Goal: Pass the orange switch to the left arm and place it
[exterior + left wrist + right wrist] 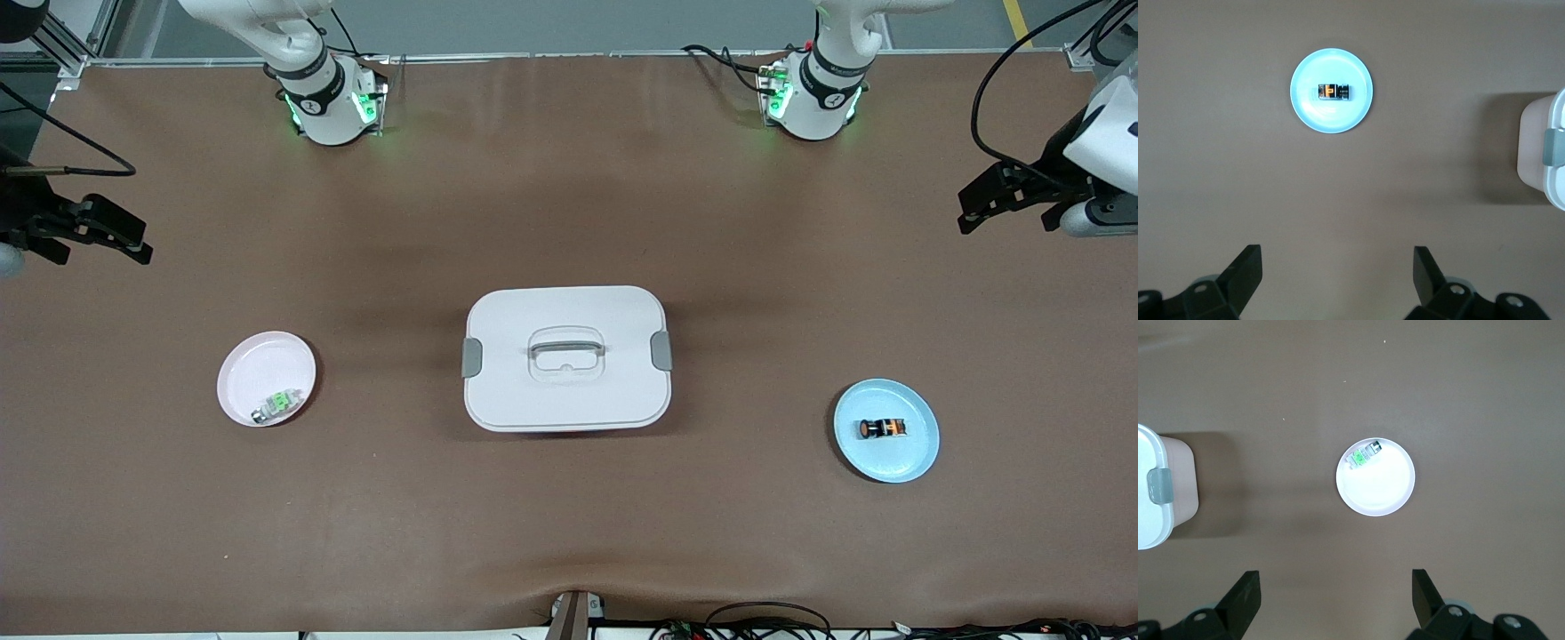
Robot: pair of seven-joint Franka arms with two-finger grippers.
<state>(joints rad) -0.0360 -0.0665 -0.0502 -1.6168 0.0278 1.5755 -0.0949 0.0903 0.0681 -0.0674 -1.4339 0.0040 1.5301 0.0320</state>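
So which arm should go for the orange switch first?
Left. The orange switch lies on the blue plate at the left arm's end of the table, and the open left claw looks down on it; the box separates it from the right claw.

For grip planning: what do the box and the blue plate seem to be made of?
Box: probably smooth matte white plastic, judging by its rounded moulded corners, grey clasps and grey handle. Blue plate: glossy, possibly plastic or glazed ceramic; it shows a soft sheen, so which one cannot be told.
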